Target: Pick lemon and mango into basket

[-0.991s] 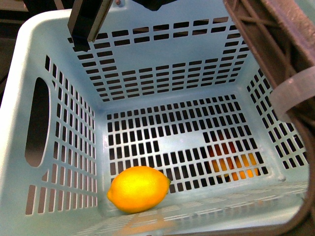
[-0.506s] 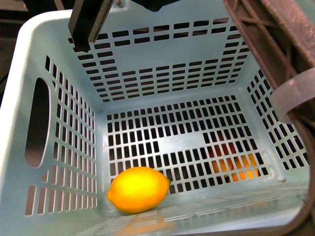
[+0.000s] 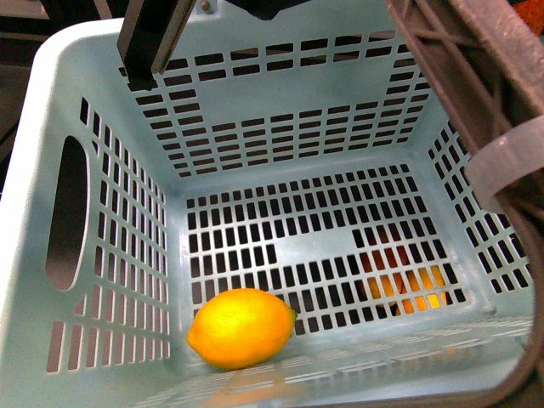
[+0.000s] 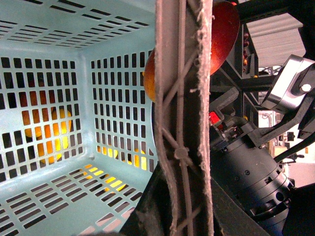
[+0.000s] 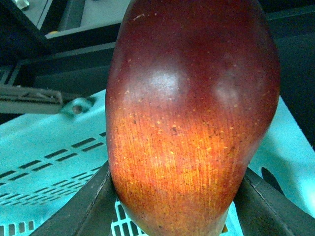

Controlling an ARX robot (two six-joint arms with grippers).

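Lemon: the lemon (image 3: 241,327) lies on the slotted floor of the basket (image 3: 280,102), in the near-left corner; it sits just as it did a second ago, so that half of the task looks done.
Mango: the mango (image 5: 192,118) fills the right wrist view, red above and orange below, held over the basket's pale wall; in the left wrist view it shows partly (image 4: 224,29) behind the brown handle (image 4: 184,118), above the rim.
Right end effector: clamped on the mango, one dark finger (image 5: 86,209) at each side of it.
Left end effector: closed on the basket's brown handle.
Change: the mango has come into the front view's top right corner over the last second; the front view has shifted only very slightly, and the basket holds the lemon alone.
Meaning: the mango is not yet inside; judging from this, lowering and releasing it is what remains.
Beneath: orange shapes (image 3: 404,285) show through the floor slots, outside the basket.
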